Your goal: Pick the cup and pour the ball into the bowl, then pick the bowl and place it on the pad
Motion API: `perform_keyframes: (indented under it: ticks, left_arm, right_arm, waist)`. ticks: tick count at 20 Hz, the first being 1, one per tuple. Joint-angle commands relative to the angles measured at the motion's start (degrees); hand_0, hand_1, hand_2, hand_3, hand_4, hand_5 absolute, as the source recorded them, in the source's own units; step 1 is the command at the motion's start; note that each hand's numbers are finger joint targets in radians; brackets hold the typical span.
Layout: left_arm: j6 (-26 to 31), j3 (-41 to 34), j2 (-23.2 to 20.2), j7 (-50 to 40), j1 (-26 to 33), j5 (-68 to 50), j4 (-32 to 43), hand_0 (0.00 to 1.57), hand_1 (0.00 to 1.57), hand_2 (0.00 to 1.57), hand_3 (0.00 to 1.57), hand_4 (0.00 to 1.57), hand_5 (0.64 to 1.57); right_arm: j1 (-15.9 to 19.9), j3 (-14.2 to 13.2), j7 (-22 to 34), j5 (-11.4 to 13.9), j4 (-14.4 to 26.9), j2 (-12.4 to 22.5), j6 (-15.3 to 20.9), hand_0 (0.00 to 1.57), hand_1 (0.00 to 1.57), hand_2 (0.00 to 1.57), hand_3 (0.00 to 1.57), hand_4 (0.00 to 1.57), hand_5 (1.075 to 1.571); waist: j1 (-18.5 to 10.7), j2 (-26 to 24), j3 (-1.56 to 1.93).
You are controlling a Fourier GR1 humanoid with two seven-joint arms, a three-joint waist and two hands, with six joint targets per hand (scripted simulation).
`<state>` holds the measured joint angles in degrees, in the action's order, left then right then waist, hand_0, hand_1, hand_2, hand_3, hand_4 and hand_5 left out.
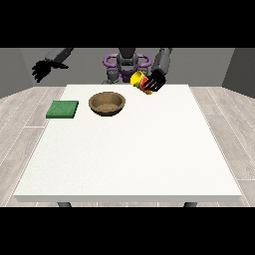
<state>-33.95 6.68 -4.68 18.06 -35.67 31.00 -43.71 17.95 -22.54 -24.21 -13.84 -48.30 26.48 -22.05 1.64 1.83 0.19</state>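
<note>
Front view – hand at the view's right raised, fingers wrapped round tilted yellow cup, other hand lifted aside, fingers relaxed.

There is just one view. The camera stands across the desk from the robot and faces it. It sits up high, looks down, and stands far back, so the whole white desk top shows.

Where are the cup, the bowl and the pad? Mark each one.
cup (137,79): front view, on its yellow side beside the hand.
bowl (106,103): front view, on its brown inside.
pad (63,109): front view, on its green top face.
</note>
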Motion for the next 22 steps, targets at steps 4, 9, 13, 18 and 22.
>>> perform_keyframes:
  ticks: [4, 9, 13, 18, 22]
  left_arm:
    - [0.22, 9.21, 3.72, -16.37, -1.77, 14.09, -0.37, 1.37, 1.37, 1.57, 1.57, 1.11, 1.566]
    - [4.25, 9.54, 2.25, -19.93, -3.38, 18.21, -5.15, 1.36, 1.36, 1.57, 1.57, 1.07, 1.568]
    - [3.55, 13.18, 4.55, -26.07, -5.63, 26.10, -4.11, 1.20, 1.20, 1.57, 1.57, 0.98, 1.569]
    - [6.93, 23.33, 4.64, -36.78, -7.83, 30.27, -7.52, 0.68, 0.68, 1.57, 1.53, 0.89, 1.571]
    - [6.70, 26.44, 4.66, -39.84, -7.39, 36.45, -7.91, 0.55, 0.55, 1.57, 1.57, 0.93, 1.565]
  right_arm:
    - [-3.01, -0.84, -2.58, 1.81, 6.53, 0.81, 1.33, 0.00, 0.00, 0.00, 0.00, 0.00, 1.558]
    - [-2.82, -1.20, -6.26, 1.50, 8.79, 1.88, -1.21, 0.00, 0.00, 0.00, 0.00, 0.00, 1.553]
    - [-2.68, -0.56, -8.21, 2.41, 9.87, 0.56, -0.07, 0.00, 0.00, 0.00, 0.00, 0.00, 1.550]
    - [1.67, -0.73, -6.02, 1.83, 12.84, 4.05, -3.75, 0.00, 0.00, 0.00, 0.00, 0.00, 1.551]
    - [5.49, 0.04, -3.74, 2.68, 12.16, 2.99, 0.70, 0.00, 0.00, 0.00, 0.18, 0.00, 1.534]
  waist:
    - [-4.36, -5.83, -0.11]
    - [-5.13, -4.14, -0.13]
    - [-4.54, -3.39, -0.12]
    - [-2.63, -2.47, -0.09]
    - [-3.52, -1.39, -0.13]
